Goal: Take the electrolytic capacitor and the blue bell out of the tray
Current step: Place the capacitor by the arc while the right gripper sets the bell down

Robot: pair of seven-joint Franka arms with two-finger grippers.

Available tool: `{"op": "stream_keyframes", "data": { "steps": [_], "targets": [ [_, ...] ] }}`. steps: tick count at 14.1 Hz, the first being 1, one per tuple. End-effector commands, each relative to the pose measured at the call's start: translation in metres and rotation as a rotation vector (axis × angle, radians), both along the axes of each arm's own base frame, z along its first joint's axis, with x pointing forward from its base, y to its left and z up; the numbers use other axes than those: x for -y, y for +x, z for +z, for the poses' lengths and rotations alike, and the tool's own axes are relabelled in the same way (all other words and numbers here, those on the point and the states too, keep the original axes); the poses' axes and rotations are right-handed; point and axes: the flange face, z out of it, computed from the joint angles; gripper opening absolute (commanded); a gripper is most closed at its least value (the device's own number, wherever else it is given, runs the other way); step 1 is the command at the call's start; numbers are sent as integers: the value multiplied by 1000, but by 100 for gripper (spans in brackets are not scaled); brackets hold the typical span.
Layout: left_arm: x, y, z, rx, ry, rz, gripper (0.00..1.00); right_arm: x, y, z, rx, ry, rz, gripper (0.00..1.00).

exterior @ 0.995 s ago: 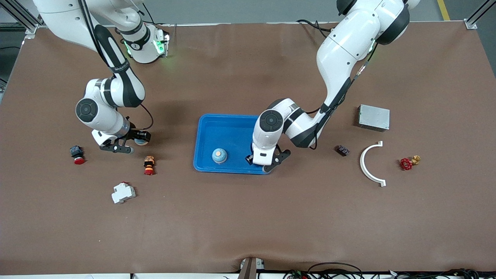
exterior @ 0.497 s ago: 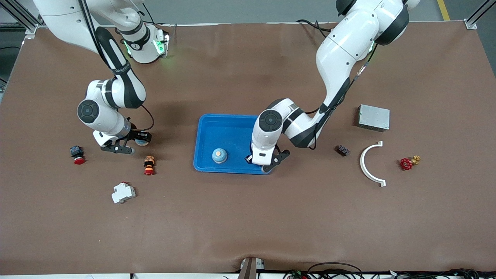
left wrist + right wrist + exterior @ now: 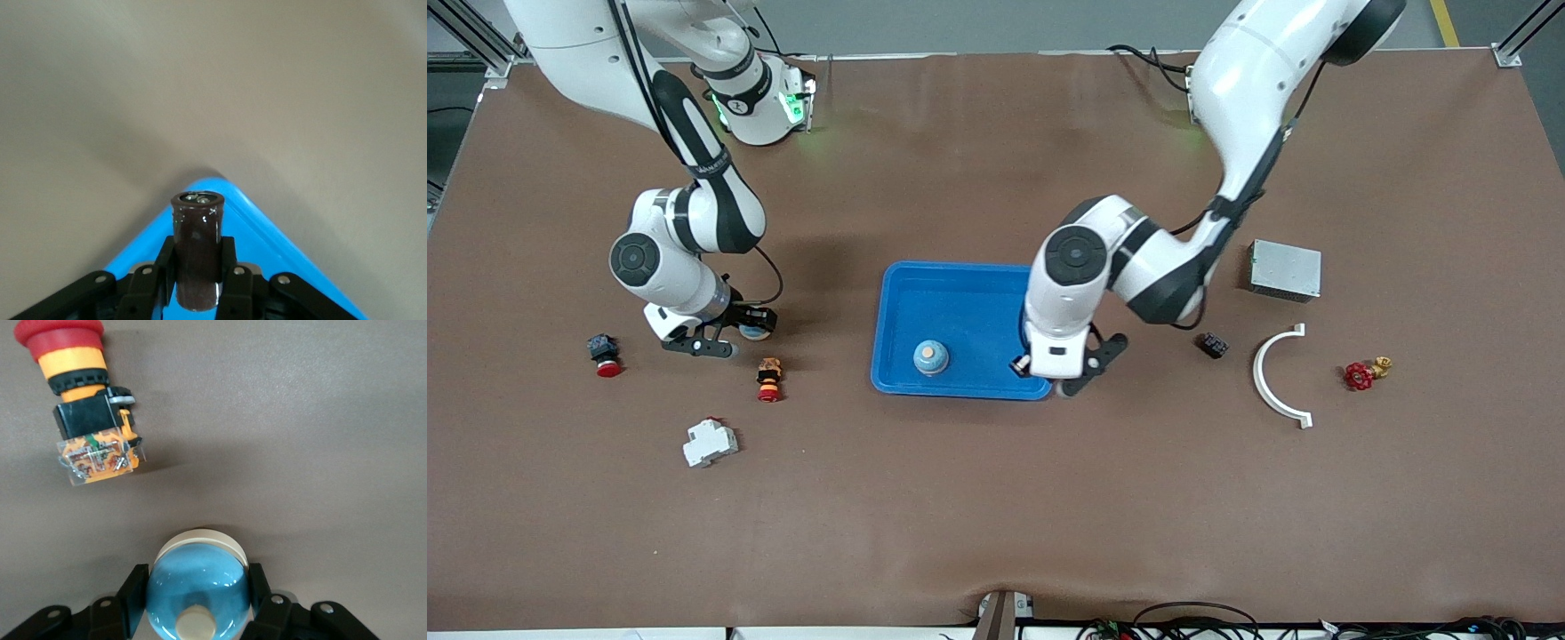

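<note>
You had the left gripper point(image 3: 198, 283) clamped on the capacitor point(image 3: 197, 257) over the tray point(image 3: 951, 293) corner; right gripper point(image 3: 198, 603) gripped a blue bell point(image 3: 197, 592), another bell point(image 3: 930, 357) sat in tray. Next: carry capacitor clear, set it down

1. The tray point(image 3: 960, 329) lies mid-table as the landmark, with a bell point(image 3: 930, 357) in it near the rim closest to the front camera
2. The left gripper point(image 3: 1049, 378) is over the tray's corner at the left arm's end, clamping the capacitor point(image 3: 197, 257)
3. Toward the left arm's end from the tray: relay point(image 3: 1211, 344), curved bracket point(image 3: 1279, 378), valve point(image 3: 1362, 373), metal box point(image 3: 1284, 269)
4. Toward the right arm's end from the tray: the right gripper point(image 3: 729, 342) holding a second bell point(image 3: 197, 593), push button point(image 3: 768, 378), second button point(image 3: 603, 354), breaker point(image 3: 710, 442)
</note>
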Motion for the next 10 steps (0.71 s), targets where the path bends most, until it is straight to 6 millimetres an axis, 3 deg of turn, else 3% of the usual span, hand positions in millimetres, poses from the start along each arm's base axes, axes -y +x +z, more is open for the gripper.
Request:
{"op": "stream_keyframes", "data": {
  "steps": [1, 3, 6, 7, 8, 10],
  "targets": [
    [-36, 1, 36, -51, 39, 10, 0, 1, 4, -5, 14, 14, -2, 0],
    [-65, 2, 49, -79, 70, 3, 0, 2, 4, -11, 17, 10, -1, 0],
    [-123, 0, 62, -103, 107, -31, 0, 2, 4, -11, 19, 10, -5, 0],
    [-143, -3, 62, -124, 111, -65, 0, 3, 4, -12, 17, 10, -7, 67],
    [-165, -4, 64, -135, 113, -95, 0, 4, 4, -12, 17, 10, -10, 100],
    [-199, -10, 60, -162, 127, -140, 0, 5, 5, -11, 19, 10, -11, 100]
  ]
}}
